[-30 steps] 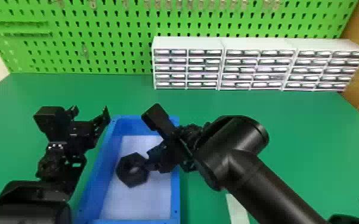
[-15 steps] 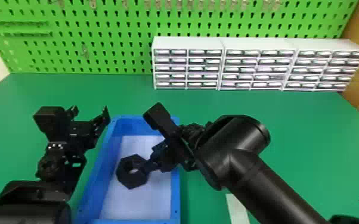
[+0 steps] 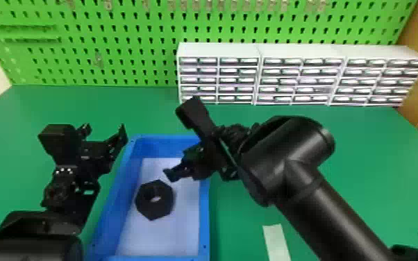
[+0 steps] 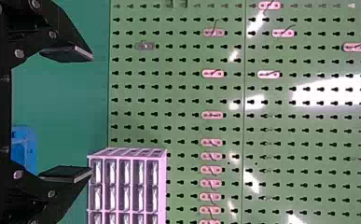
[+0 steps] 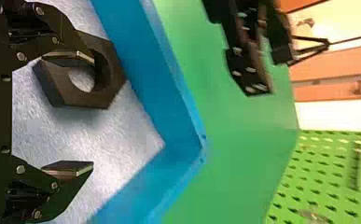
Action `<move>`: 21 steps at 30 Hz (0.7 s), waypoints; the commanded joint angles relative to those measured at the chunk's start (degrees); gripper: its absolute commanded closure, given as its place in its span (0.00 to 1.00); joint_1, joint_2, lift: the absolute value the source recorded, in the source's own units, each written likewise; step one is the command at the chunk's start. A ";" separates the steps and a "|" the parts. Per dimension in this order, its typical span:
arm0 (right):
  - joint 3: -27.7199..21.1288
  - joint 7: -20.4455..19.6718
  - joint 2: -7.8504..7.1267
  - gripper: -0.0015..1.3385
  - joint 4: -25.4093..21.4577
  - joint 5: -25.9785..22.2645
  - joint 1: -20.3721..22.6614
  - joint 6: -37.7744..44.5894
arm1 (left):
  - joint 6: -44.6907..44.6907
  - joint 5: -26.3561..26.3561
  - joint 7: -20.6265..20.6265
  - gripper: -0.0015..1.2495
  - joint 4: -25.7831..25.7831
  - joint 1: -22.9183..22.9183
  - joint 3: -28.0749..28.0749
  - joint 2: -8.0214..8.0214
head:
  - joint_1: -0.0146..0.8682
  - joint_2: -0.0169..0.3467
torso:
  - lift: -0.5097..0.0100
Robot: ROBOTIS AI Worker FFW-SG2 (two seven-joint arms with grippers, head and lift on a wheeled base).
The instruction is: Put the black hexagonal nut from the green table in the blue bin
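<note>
Black hexagonal nut (image 3: 155, 208) noted inside the blue bin (image 3: 204, 222), on its white floor, toward the bin's left wall; the hole is visible. The bin sits on the green table (image 3: 357, 180).

Right gripper (image 3: 180, 168): reaches in over the bin's right wall, fingertips near the nut. Right wrist view gives the two fingers (image 5: 71, 168) spread well apart. One finger overlaps the nut in that view; contact cannot be told. The nut is not pinched.

Left gripper (image 3: 104, 130): just off the bin's far left corner, in the head view. Claw spread; the left wrist view gives a wide gap between the two flat pads (image 4: 66, 173).

Surroundings, taken from the bin: white drawer units (image 3: 218, 51) stand beyond it and off to its right, at the back of the table. Green pegboard (image 3: 125, 38) rises behind the table, beyond the bin. A pale strip (image 3: 276, 243) lies on the table to the bin's right.
</note>
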 commanded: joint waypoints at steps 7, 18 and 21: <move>-5.09 0.34 0.00 0.36 -6.58 0.61 0.66 1.06 | 0.00 0.09 0.00 0.32 -0.09 0.09 0.11 0.00 | 0.79 0.19 | 0.79; -11.59 0.78 0.09 0.36 -9.31 1.92 2.86 -2.28 | 0.00 0.09 0.00 0.32 -0.09 0.18 0.28 0.00 | 0.79 0.19 | 0.79; -13.97 0.69 0.18 0.36 -9.40 2.19 3.91 -4.91 | 0.00 0.09 0.00 0.32 -0.09 0.18 0.28 0.00 | 0.79 0.19 | 0.79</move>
